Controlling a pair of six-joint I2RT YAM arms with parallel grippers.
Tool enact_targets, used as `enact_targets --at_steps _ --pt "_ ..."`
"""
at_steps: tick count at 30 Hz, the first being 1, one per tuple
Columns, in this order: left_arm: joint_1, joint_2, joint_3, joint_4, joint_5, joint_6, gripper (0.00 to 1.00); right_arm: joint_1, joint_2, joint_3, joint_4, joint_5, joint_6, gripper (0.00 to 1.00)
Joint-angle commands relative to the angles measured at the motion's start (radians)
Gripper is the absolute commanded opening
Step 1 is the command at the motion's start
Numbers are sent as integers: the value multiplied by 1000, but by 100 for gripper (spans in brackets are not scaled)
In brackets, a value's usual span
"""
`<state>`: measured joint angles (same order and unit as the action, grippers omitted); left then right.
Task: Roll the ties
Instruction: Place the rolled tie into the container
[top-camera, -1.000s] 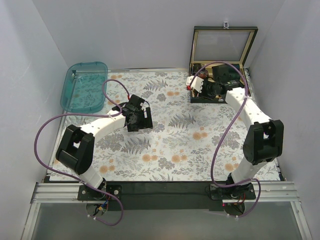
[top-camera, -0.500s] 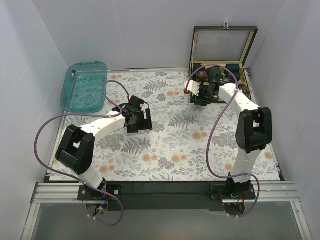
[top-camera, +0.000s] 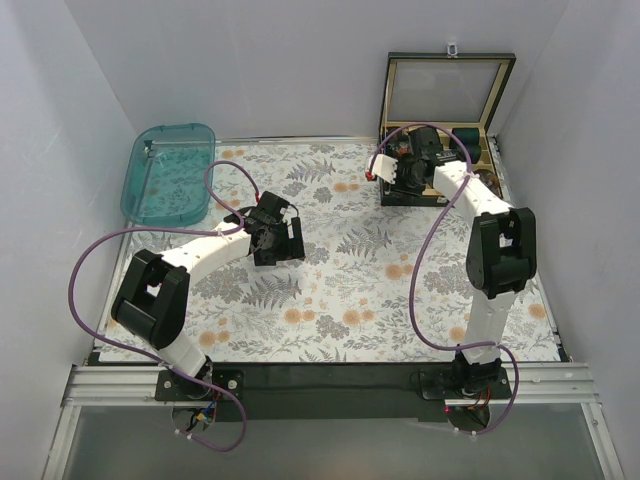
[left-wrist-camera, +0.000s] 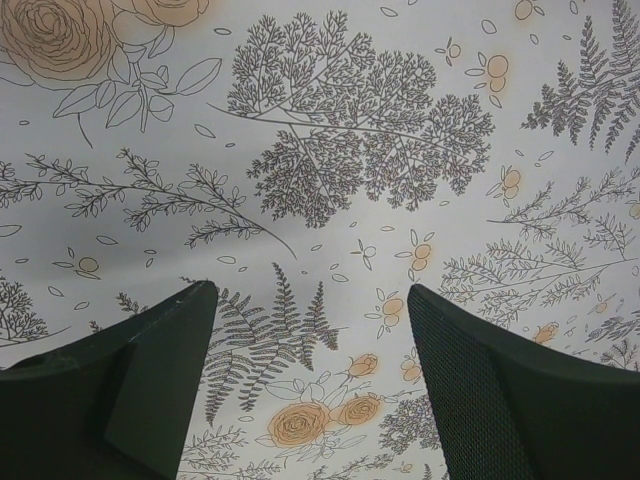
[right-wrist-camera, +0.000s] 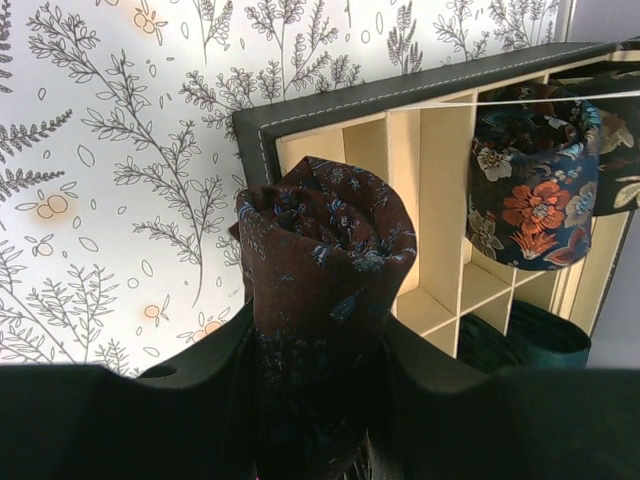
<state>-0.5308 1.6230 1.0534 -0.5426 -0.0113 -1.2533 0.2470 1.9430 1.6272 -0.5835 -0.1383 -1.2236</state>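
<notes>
My right gripper (right-wrist-camera: 318, 350) is shut on a rolled dark brown tie (right-wrist-camera: 325, 260) with small pale blue marks. It holds the coil over the near-left corner of the black compartment box (right-wrist-camera: 400, 92), above empty cream cells. In the top view the right gripper (top-camera: 398, 176) is at the box's left front. My left gripper (left-wrist-camera: 310, 330) is open and empty, just above the floral cloth; in the top view it (top-camera: 275, 237) hovers left of centre.
The box (top-camera: 480, 150) stands at the back right with its lid up. It holds a rolled floral navy tie (right-wrist-camera: 530, 190) and a dark teal roll (right-wrist-camera: 525, 340). A teal plastic tray (top-camera: 170, 172) sits at the back left.
My right arm has swung left and back, lowering the rolled tie over the box's left front corner. The left arm has barely moved.
</notes>
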Motion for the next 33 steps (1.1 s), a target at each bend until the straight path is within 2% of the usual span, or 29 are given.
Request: enact_targets --at_steps 1,14,33 --pt "8 -31 -1 -3 1 6 71 -3 26 54 31 6 -25 1" --pt "8 -22 0 -8 -1 15 71 -3 102 97 66 45 -33 1" --pt "8 5 7 -13 5 20 71 -22 177 85 109 8 -43 1"
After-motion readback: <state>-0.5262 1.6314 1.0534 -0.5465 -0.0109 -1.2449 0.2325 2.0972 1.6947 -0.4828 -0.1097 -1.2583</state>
